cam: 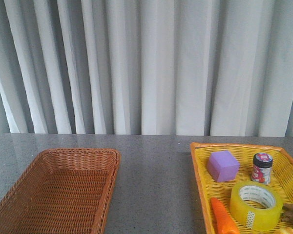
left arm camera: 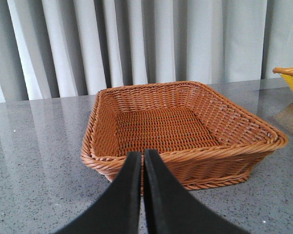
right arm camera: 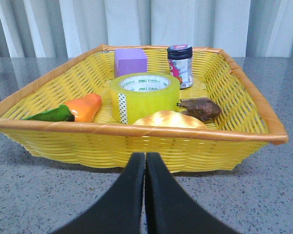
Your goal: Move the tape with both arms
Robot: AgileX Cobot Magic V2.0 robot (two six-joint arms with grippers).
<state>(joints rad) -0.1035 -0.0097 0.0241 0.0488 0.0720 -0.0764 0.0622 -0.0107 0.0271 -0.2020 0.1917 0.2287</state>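
The tape (cam: 256, 205) lies flat in the yellow tray (cam: 201, 175) at the bench's right front corner, untouched. Both grippers, left (left arm camera: 140, 161) and right (right arm camera: 142, 162), are closed and empty, each facing its own basket (left arm camera: 185, 161), probably ready to start.

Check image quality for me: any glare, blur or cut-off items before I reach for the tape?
Front view: soft, even light, slightly hazy; the tape is sharp but the yellow basket is cropped at the right and bottom edges. Left wrist view: curtain reflections sheen the table; the brown basket is clear. Right wrist view: crisp, tape label readable; the right tool blocks the bottom centre.
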